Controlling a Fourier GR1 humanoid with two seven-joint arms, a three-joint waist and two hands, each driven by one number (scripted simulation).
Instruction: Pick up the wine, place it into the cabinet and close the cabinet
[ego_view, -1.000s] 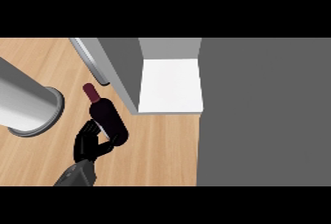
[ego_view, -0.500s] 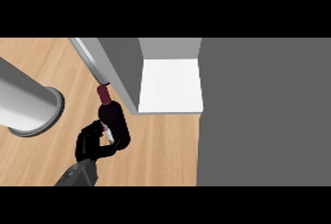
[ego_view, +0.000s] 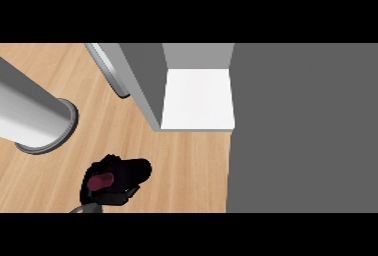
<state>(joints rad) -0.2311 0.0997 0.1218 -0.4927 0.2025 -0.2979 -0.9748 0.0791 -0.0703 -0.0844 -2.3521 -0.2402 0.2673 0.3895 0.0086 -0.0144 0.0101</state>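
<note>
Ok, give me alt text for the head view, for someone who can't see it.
A black hand holds a dark wine bottle over a wooden counter, below an open cabinet with a white shelf. A grey cylinder crosses the upper left.

wine (ego_view: 103, 180) in robot hand (ego_view: 122, 175), apparently | cabinet (ego_view: 196, 100) behind-right | cylinder (ego_view: 33, 117) left

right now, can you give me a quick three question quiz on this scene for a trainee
1. True or false: the wine bottle stands inside the cabinet.
2. Which hand has its fingers curled round the bottle? A) left B) right
3. Fill in: the cabinet door is ____.

Key:
1. False. It is held over the wooden counter, short of the white shelf.
2. A. It shows at the lower left; no right hand is in view.
3. Open.
</note>
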